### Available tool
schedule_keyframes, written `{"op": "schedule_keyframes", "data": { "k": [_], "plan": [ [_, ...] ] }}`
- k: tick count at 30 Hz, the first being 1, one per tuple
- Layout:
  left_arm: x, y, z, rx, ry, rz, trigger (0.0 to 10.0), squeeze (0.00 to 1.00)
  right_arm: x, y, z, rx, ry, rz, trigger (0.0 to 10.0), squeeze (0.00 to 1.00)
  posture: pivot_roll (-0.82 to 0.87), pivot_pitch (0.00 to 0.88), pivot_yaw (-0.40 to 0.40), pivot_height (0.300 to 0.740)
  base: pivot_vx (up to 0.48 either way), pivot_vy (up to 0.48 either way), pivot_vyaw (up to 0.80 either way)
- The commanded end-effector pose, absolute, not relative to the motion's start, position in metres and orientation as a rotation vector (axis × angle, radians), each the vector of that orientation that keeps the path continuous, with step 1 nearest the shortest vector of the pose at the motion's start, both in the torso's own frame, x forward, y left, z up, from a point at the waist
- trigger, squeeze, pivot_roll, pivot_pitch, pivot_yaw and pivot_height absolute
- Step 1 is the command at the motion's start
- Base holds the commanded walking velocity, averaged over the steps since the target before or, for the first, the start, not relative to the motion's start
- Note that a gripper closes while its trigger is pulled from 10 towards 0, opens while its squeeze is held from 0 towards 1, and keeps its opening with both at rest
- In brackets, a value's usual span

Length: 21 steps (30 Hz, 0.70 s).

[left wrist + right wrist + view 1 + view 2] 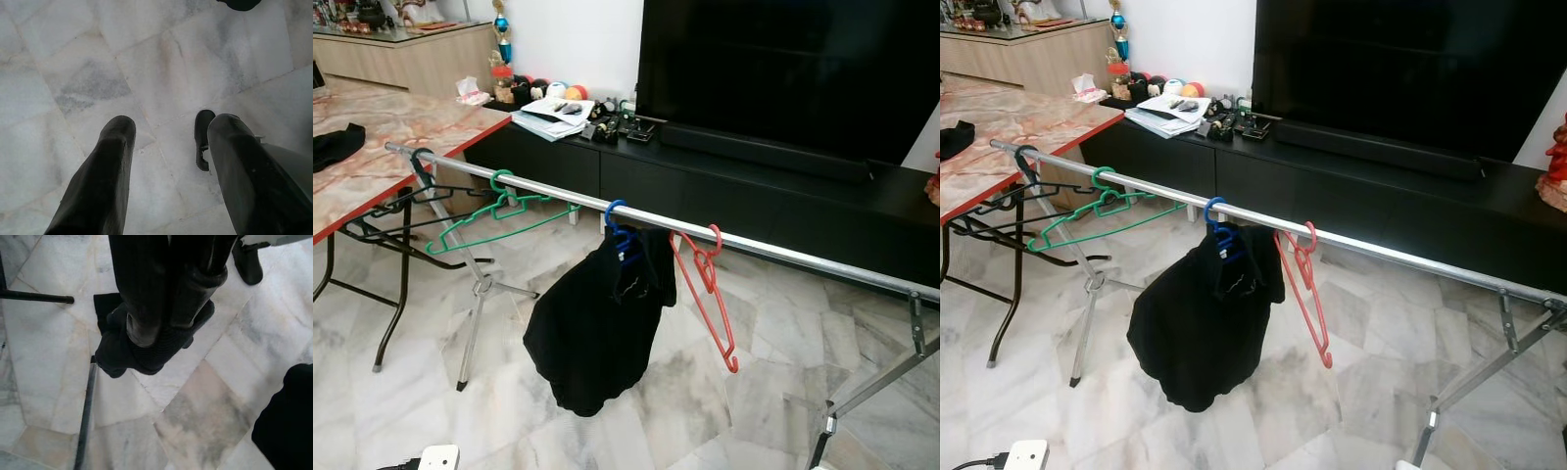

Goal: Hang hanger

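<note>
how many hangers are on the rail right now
4. A black hanger nearest the table end, a green hanger beside it, a blue hanger carrying the black garment, and a red hanger right of that. None looks hidden.

red hanger [707,284], green hanger [494,217], black garment [597,328]

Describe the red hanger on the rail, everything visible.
The red hanger is thin, plastic by the look, and empty. Its hook sits over the silver rail, just to the robot's right of the blue hanger carrying a black garment. It hangs tilted, one arm slanting down to a small upturned end hook.
</note>
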<state>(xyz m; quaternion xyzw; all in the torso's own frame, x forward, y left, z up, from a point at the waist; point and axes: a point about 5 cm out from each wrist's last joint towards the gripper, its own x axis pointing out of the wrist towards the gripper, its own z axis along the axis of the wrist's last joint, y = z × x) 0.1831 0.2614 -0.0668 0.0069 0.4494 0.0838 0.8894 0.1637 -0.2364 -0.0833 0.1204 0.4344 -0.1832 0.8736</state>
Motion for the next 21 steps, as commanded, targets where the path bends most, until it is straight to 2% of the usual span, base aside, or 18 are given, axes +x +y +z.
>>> {"op": "schedule_keyframes", "data": {
  "k": [1, 12, 16, 21],
  "plan": [
    [0.183, 0.261, -0.067, 0.01, 0.935, 0.173, 10.0, 0.0, 0.162, -0.239, -0.084, 0.276, 0.91, -0.413, 10.0, 0.0, 0.07, 0.0, -0.04, 0.74, 0.0, 0.48, -0.59],
    [0.182, 0.261, -0.067, 0.008, 0.94, 0.175, 10.0, 0.0, 0.155, -0.248, -0.084, 0.263, 0.923, -0.419, 10.0, 0.0, 0.07, 0.0, -0.042, 0.74, 0.0, 0.48, -0.7],
    [0.182, 0.261, -0.068, 0.009, 0.941, 0.174, 10.0, 0.0, 0.155, -0.248, -0.084, 0.256, 0.925, -0.412, 10.0, 0.0, 0.07, 0.0, -0.043, 0.74, 0.0, 0.48, 0.0],
    [0.182, 0.261, -0.068, 0.012, 0.94, 0.174, 10.0, 0.0, 0.161, -0.233, -0.085, 0.254, 0.925, -0.388, 10.0, 0.0, 0.07, 0.0, -0.043, 0.74, 0.0, 0.48, 0.0]
  ]
}}
